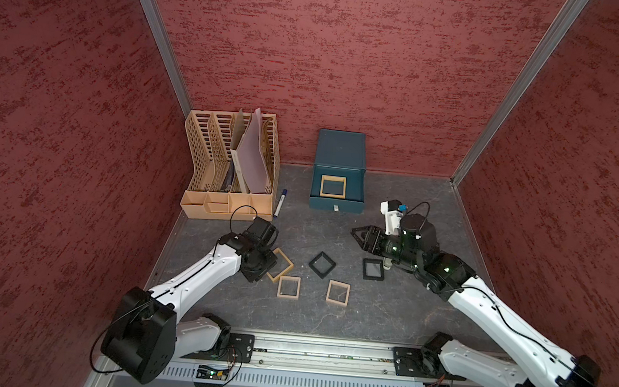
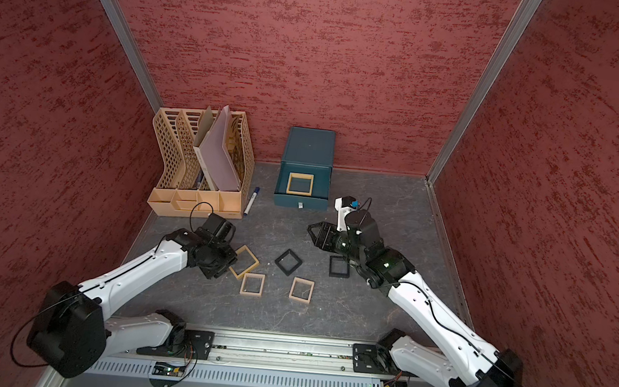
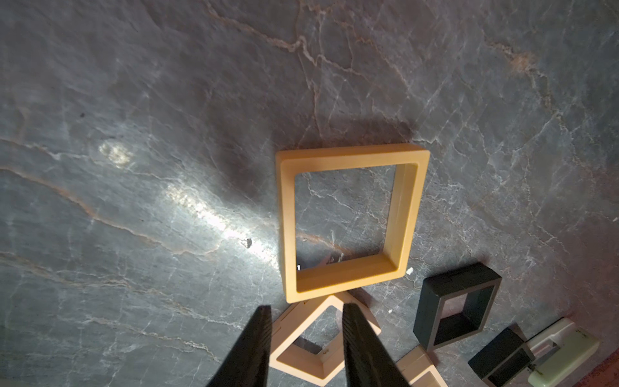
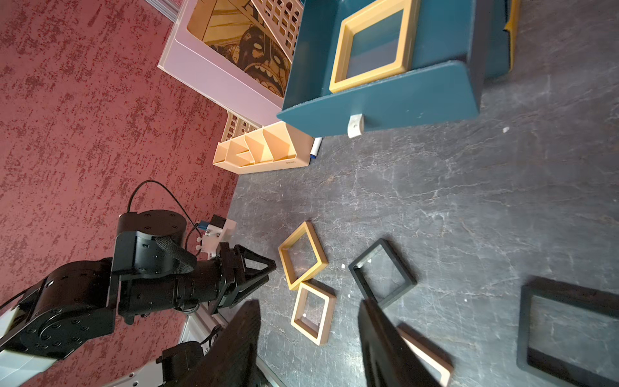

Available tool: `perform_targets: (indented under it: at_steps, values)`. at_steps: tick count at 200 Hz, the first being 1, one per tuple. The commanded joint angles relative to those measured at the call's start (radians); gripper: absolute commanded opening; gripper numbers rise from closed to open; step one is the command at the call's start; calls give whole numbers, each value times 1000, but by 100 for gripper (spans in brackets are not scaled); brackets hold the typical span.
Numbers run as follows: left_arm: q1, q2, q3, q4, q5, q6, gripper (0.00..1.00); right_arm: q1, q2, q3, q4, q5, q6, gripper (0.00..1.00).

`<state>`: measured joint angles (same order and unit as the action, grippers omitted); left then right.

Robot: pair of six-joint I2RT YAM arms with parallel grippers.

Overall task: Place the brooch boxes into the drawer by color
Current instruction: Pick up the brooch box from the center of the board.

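The teal drawer chest stands at the back with its bottom drawer pulled out. One mustard brooch box lies inside it. On the table lie a second mustard box, two pinkish-beige boxes and two black boxes. My left gripper hangs open just left of the mustard box, gripping nothing. Above the table right of centre, my right gripper points left, open and empty.
A tan slotted file rack with papers stands back left, with a blue-capped marker pen beside it. A pale oblong bar lies by the right arm. Red walls close in three sides; a metal rail runs along the front.
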<state>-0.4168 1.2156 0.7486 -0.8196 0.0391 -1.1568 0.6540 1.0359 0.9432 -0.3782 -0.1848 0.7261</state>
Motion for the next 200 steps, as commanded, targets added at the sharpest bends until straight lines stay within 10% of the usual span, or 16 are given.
perform_targets:
  at_steps: [1, 200]
  values:
    - [-7, 3, -24, 13, -29, -23, 39, 13, -14, -12, 30, -13, 4, 52]
    - [-17, 126, -55, 133, -59, -49, 28, 18, -20, -29, 39, -13, 16, 52]
